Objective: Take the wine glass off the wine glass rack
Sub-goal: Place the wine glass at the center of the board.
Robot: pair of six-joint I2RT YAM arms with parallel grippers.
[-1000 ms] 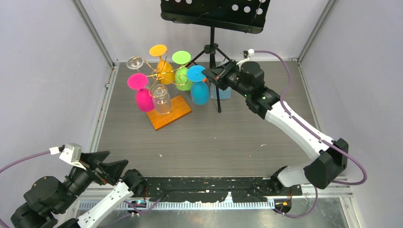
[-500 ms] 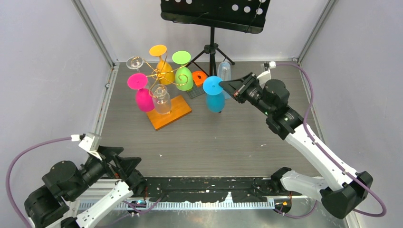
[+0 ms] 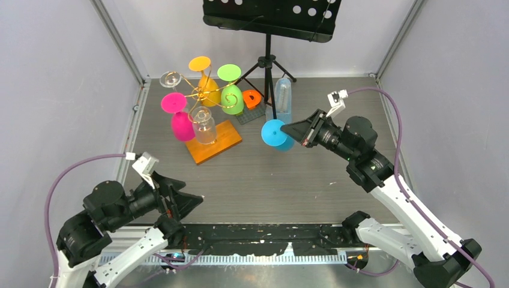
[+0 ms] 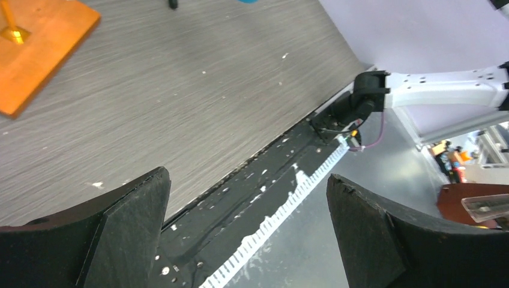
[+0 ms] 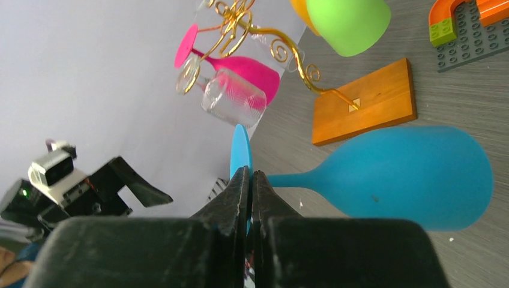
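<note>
Pinching the foot disc of the blue wine glass (image 5: pixel 408 177) edge-on in the right gripper (image 5: pixel 250 174), jaws tight on it: plain only from the right wrist. From above, tilted just right of the wine glass rack (image 3: pixel 217 141), apart from it. Left gripper (image 3: pixel 183 193) spread wide, holding nothing.

**Free room and obstructions on the table (image 3: pixel 252 180).**

- **Far-left corner:** wine glass rack (image 3: pixel 223 139). Its wire arms are hung with a pink glass (image 3: pixel 182 126), orange glass (image 3: pixel 209 90), green glass (image 3: pixel 232 99) and clear glass (image 3: pixel 204 127), which crowd the space above its base.
- **Far edge, centre:** music stand (image 3: pixel 268 54), tripod legs splayed. A grey brick plate (image 3: pixel 249 114) and a clear bottle (image 3: pixel 283 99) lie among the legs.
- **Centre-right:** blue wine glass (image 3: pixel 277 136), pinched by its foot in the right gripper (image 3: pixel 287 128).
- **Open ground:** the near half of the table up to the near edge, and the strip along the right edge.
- **Near-left corner:** left gripper (image 3: pixel 191 191), jaws wide.
</note>
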